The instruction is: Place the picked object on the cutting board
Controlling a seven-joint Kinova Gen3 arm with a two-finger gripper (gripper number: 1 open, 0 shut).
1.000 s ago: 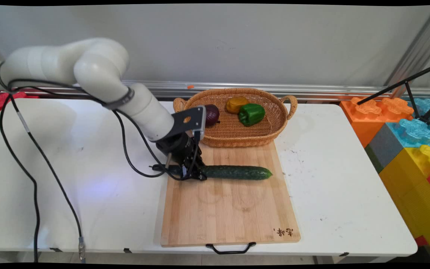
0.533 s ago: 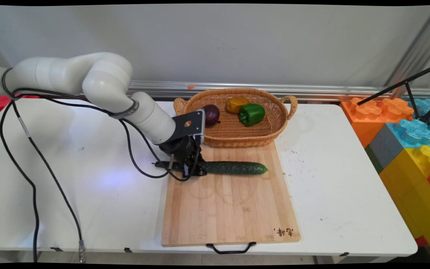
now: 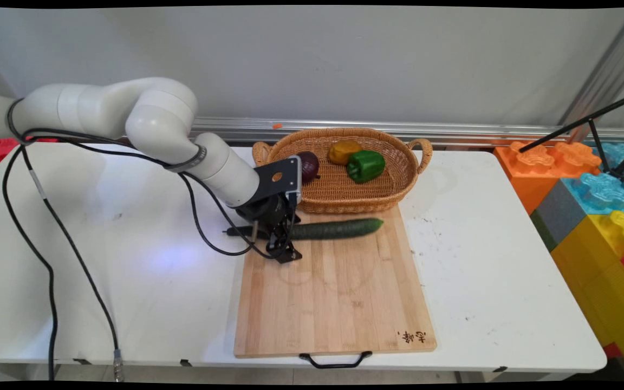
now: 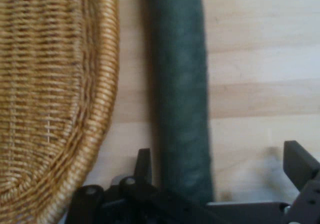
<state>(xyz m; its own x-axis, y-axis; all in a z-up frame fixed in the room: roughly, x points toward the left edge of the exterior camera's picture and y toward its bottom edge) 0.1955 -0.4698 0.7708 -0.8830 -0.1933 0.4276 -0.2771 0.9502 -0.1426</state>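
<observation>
One finger touching is all I can see here: the tool (image 3: 282,241) is spread wide around the arm-side end of the cucumber (image 3: 339,228), with the other finger well clear. The cucumber lies on the board (image 3: 333,303), just beside the basket (image 3: 344,203). My take: centre it between both fingers first. A grip nearer mid-length would droop less.

Crowded along the board's (image 3: 333,303) far edge: basket (image 3: 344,200) against it, cucumber (image 3: 339,228) lying just in front, gripper (image 3: 282,246) at the far left corner. Open over the board's near half and toward the table's (image 3: 480,260) right edge.
</observation>
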